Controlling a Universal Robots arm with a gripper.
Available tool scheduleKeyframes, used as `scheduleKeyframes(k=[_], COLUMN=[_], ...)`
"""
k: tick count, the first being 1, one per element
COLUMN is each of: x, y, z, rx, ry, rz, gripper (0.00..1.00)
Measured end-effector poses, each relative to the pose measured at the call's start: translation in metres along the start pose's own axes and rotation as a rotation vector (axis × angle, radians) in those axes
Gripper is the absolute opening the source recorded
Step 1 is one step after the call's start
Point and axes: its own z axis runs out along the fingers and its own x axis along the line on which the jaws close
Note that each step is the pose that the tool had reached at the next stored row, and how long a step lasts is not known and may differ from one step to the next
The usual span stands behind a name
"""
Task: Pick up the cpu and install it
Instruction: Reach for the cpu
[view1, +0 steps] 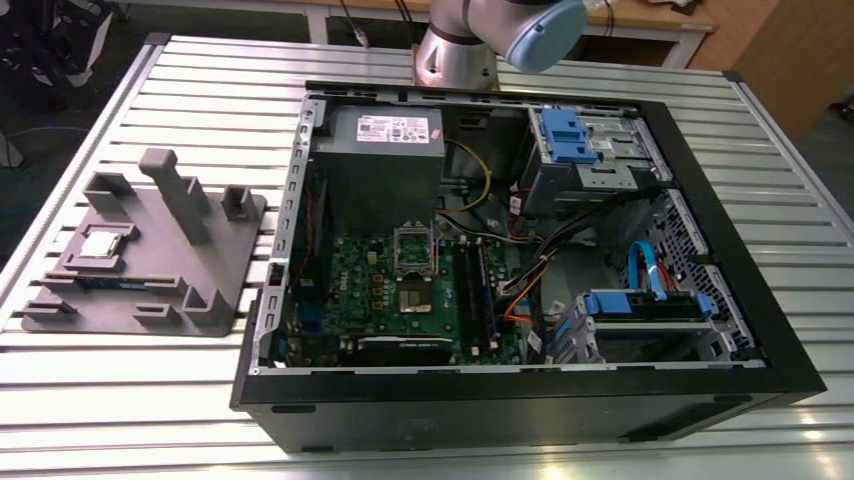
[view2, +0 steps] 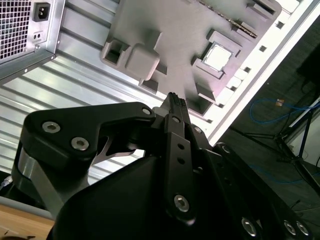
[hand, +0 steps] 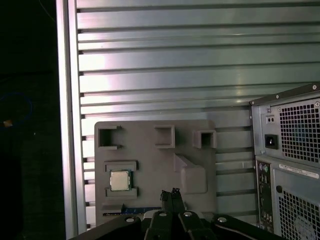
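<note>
The cpu (view1: 107, 243) is a small square chip with a silvery top. It lies flat in a recess of the grey holder block (view1: 167, 270) on the exterior view's left, beside the open computer case (view1: 534, 400). Both wrist views show the cpu (view2: 218, 56) (hand: 120, 180) below me in its holder. My gripper (hand: 170, 193) (view2: 176, 98) hangs well above the holder, off to one side of the chip, shut with nothing between its fingers. The open socket (view1: 415, 252) sits on the green motherboard inside the case.
The grey holder block (hand: 150, 150) carries one tall post (view1: 171, 185) and other empty recesses. Inside the case are a grey power supply (view1: 380, 135), blue drive bays (view1: 567, 135), cables and black memory sticks (view1: 470, 295). The ribbed metal table (view1: 187, 90) ends close beside the holder.
</note>
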Motion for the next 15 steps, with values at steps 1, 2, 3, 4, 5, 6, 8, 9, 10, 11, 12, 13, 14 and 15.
scheduleKeyframes(k=[1,2,3,4,5,6,8,9,10,11,12,13,14,15], x=[0.0008,0.0018,0.0029,0.0042,0.0055,0.0067,0.0089,0.0102,0.0118,0.0135,0.0152,0.0189,0.0205,0.0217], y=[-0.0001,-0.0001,-0.0002,-0.0003,-0.0004,-0.0005,-0.0008,-0.0011,-0.0014,-0.0018,-0.0021,-0.0036,-0.0047,-0.0056], z=[0.0001,0.0002,0.0002,0.0004,0.0006,0.0008,0.0015,0.0021,0.0026,0.0032,0.004,0.0058,0.007,0.0084], rx=[-0.0001,-0.0001,0.0,-0.0001,-0.0002,-0.0002,-0.0001,-0.0001,-0.0001,-0.0001,-0.0002,-0.0001,-0.0002,-0.0001], ry=[-0.0001,-0.0003,-0.0006,-0.001,-0.0014,-0.0016,-0.0017,-0.0017,-0.0018,-0.0018,-0.0019,-0.0018,-0.0019,-0.0018], rz=[0.0,0.0,0.0,0.0,0.0,0.0,0.0,0.0,0.0,0.0,0.0,0.0,0.0,0.0], gripper=[0.1,0.1,0.1,0.1,0.1,0.1,0.1,0.1,0.1,0.1,0.1,0.1,0.1,0.1])
